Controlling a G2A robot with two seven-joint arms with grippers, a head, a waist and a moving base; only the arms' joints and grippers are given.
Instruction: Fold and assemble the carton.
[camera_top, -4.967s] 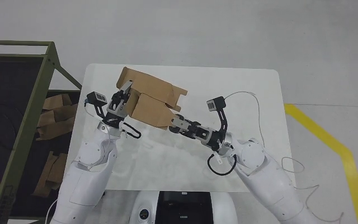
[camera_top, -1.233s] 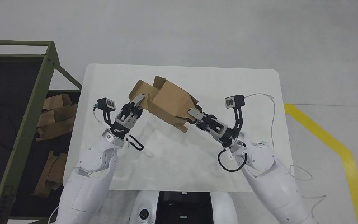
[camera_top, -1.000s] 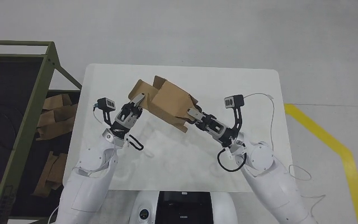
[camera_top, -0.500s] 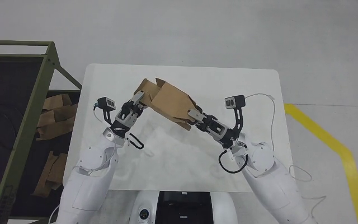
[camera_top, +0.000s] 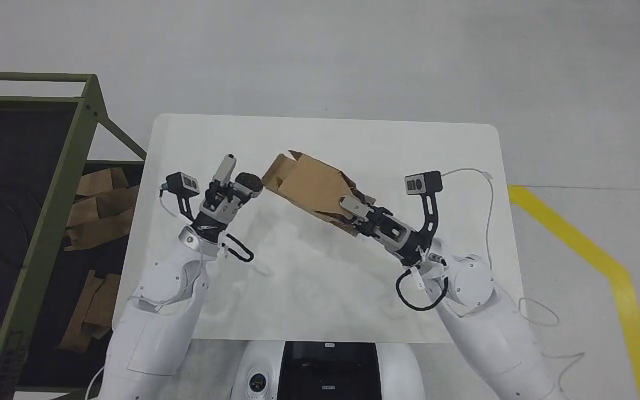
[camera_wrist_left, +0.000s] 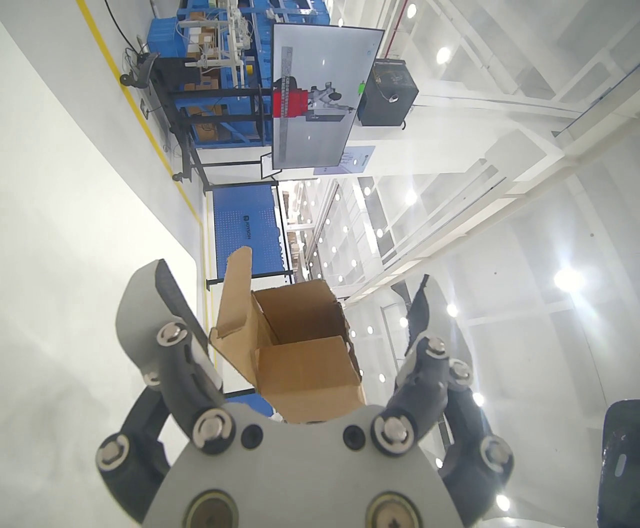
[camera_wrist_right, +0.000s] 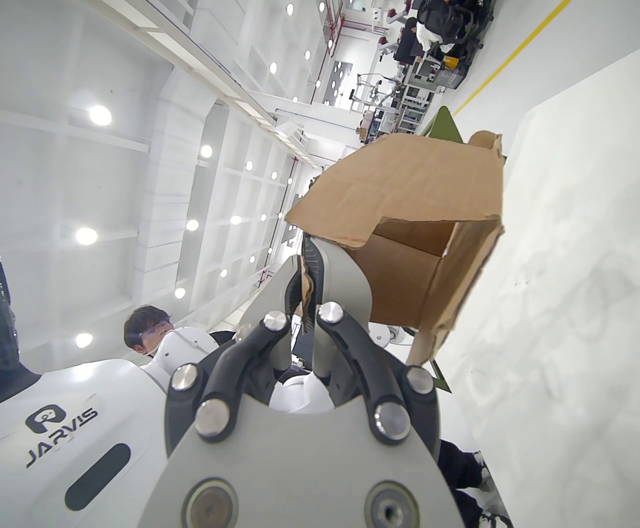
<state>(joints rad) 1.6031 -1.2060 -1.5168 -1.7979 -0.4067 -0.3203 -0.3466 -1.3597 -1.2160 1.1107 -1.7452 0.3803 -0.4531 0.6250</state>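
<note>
White table (camera_top: 300, 290), carton (camera_top: 312, 182) held mid-frame.
Right gripper (camera_top: 347, 203) pinches the carton's lower-right flap; left gripper (camera_top: 240, 172) spread wide, just left of its open end; green bin (camera_top: 45, 77), left edge, holds flat cardboard (camera_top: 100, 200).

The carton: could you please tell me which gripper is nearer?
Right. The right gripper has its fingers shut on a flap of the carton; the left gripper is open just off its other end, seemingly not touching.
</note>
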